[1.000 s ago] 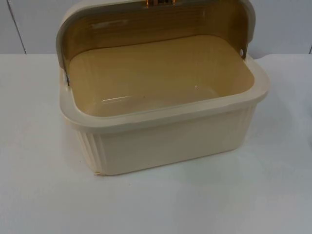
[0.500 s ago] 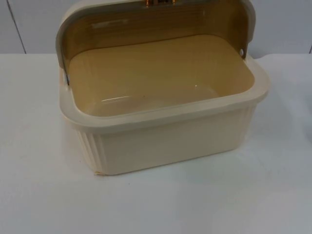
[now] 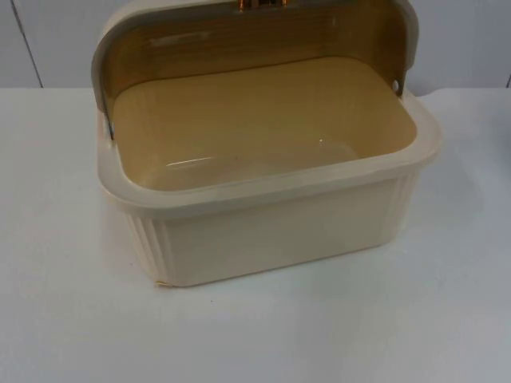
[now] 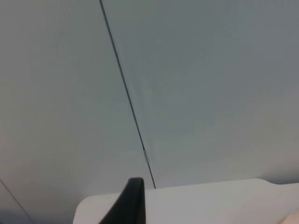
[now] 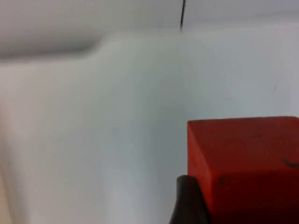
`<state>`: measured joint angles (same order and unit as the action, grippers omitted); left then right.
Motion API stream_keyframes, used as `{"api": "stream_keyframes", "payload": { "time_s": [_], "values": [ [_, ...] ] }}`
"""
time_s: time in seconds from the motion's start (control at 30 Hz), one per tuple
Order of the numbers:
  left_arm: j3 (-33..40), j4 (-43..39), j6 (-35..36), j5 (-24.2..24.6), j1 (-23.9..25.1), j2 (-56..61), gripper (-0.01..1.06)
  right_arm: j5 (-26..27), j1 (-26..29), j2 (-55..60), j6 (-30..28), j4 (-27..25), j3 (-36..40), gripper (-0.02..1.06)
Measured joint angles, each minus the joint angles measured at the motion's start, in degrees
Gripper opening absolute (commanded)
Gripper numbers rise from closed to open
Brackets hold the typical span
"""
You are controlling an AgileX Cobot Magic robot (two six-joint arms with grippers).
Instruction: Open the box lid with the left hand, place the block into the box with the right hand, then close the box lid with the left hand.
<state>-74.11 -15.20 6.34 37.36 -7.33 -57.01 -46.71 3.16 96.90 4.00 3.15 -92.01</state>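
Observation:
The cream box (image 3: 271, 231) stands in the middle of the white table in the top view. Its lid (image 3: 255, 40) is swung up and back, brown on the inside, with a gold latch (image 3: 260, 4) at its upper rim. The tan inside of the box (image 3: 263, 128) holds nothing. In the right wrist view my right gripper (image 5: 243, 212) is shut on a red block (image 5: 243, 158), one black fingertip (image 5: 188, 203) pressed to the block's side, over bare table. My left gripper (image 4: 132, 205) is up by the grey partition wall, facing it, above the table's far edge.
The grey partition wall (image 4: 196, 84) with a dark vertical seam (image 4: 126, 93) closes the table at the back. White table top (image 3: 263, 335) lies bare in front of the box and on both sides of it.

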Motion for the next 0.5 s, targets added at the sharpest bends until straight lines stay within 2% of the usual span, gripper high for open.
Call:
{"api": "stream_keyframes", "payload": {
  "time_s": [0.2,0.5],
  "values": [
    [0.0,0.0,0.0,0.0,0.0,0.11,1.05,-0.03,0.0,-4.17,-0.64,-0.13,-6.79,0.0],
    [0.0,0.0,0.0,-0.12,0.0,0.11,1.05,0.57,0.0,-12.19,-2.68,-0.25,-7.96,0.0]
  ]
}}
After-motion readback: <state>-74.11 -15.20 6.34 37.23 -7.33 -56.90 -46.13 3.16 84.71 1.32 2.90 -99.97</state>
